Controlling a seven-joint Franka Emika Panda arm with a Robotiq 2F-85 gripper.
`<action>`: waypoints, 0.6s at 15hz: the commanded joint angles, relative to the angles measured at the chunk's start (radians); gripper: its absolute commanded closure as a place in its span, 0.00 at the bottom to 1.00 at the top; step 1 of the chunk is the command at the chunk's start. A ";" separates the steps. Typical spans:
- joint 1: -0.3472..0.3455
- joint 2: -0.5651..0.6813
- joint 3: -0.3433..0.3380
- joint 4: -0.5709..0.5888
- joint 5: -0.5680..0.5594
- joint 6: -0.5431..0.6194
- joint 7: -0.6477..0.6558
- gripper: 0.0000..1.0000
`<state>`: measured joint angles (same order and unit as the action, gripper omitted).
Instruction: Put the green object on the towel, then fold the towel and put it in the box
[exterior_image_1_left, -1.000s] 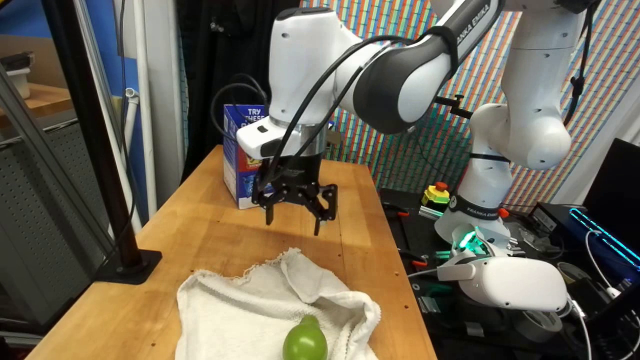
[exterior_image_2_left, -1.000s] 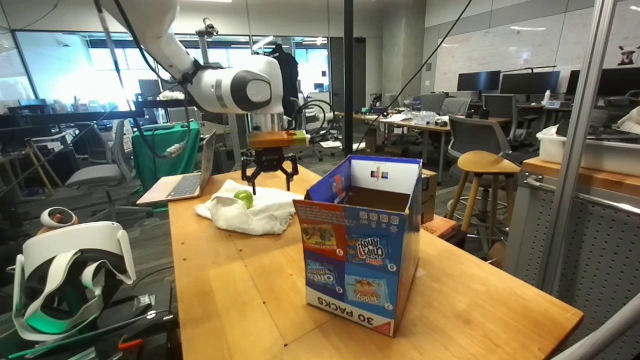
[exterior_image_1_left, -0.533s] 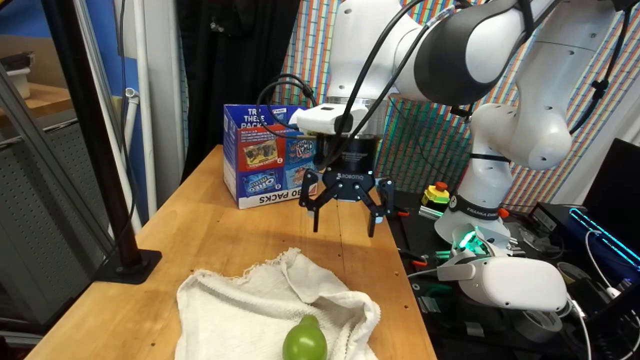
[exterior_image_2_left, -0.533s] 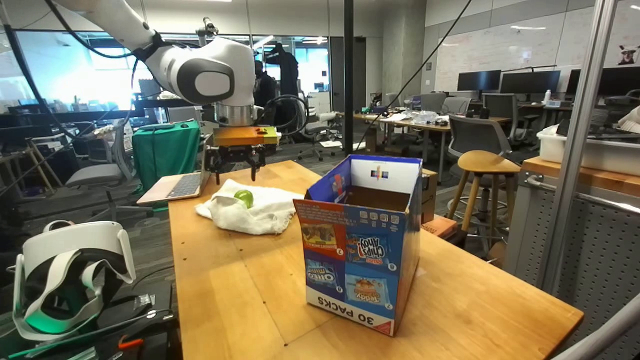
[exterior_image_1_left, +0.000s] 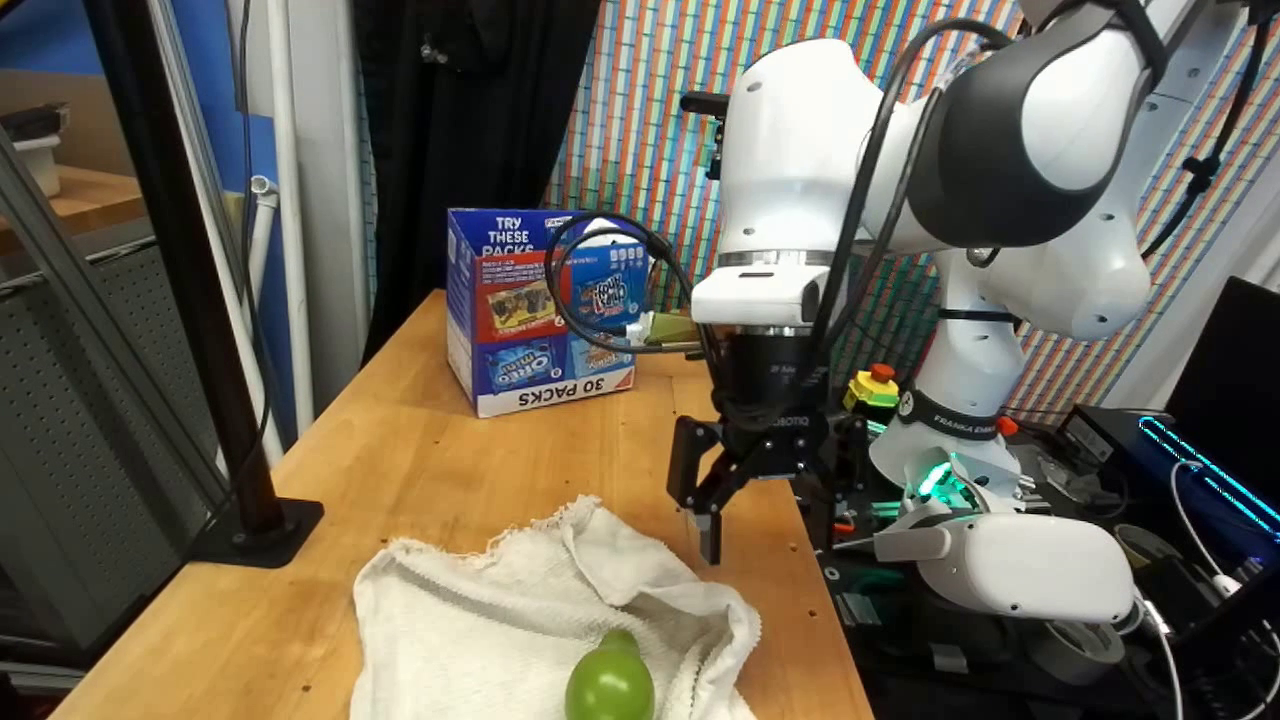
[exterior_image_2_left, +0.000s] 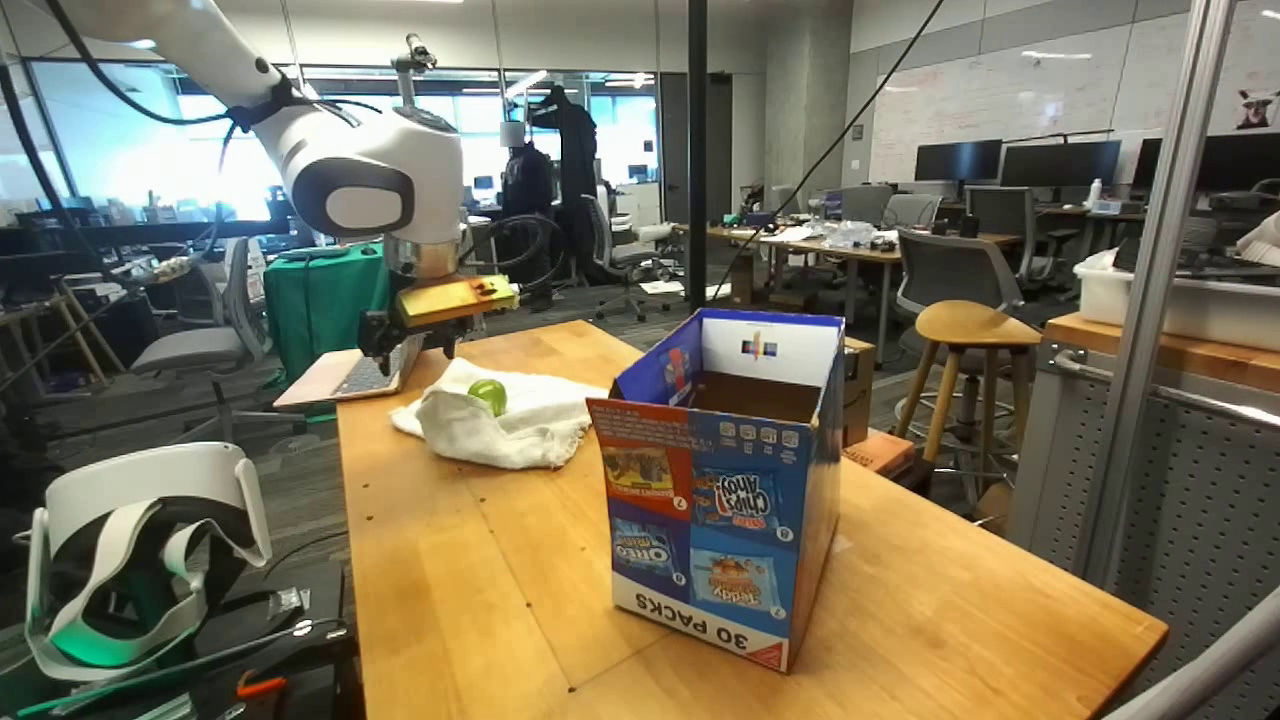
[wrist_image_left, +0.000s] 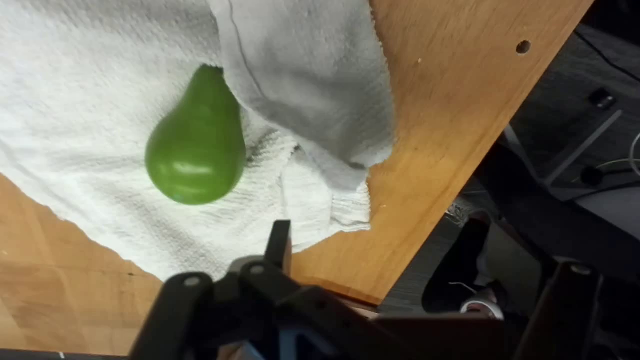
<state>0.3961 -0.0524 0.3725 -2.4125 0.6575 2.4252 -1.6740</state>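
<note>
Wrist view is showing us a shiny green pear-shaped thing (wrist_image_left: 197, 150) lying on a rumpled off-white cloth towel (wrist_image_left: 100, 125), with one towel flap resting just beside its thin end. Under the towel we are seeing a brown wooden table (exterior_image_2_left: 450, 580). Near the towel, up in the air, a black two-finger gripper (exterior_image_1_left: 767, 548) is hanging with its jaws wide apart. In both exterior views we are finding a tall blue cardboard box (exterior_image_2_left: 700, 530) with red patches and snack pictures, standing upright, apart from the towel.

Green pear (wrist_image_left: 197, 150) lies on rumpled towel (wrist_image_left: 95, 115) — box (exterior_image_2_left: 700, 540) apart.
</note>
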 joint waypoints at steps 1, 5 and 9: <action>0.028 0.016 0.012 -0.012 0.066 0.037 -0.139 0.00; 0.032 0.070 0.031 0.005 0.028 0.089 -0.145 0.00; 0.028 0.125 0.044 0.021 -0.065 0.178 -0.099 0.00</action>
<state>0.4256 0.0304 0.4062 -2.4144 0.6604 2.5384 -1.7993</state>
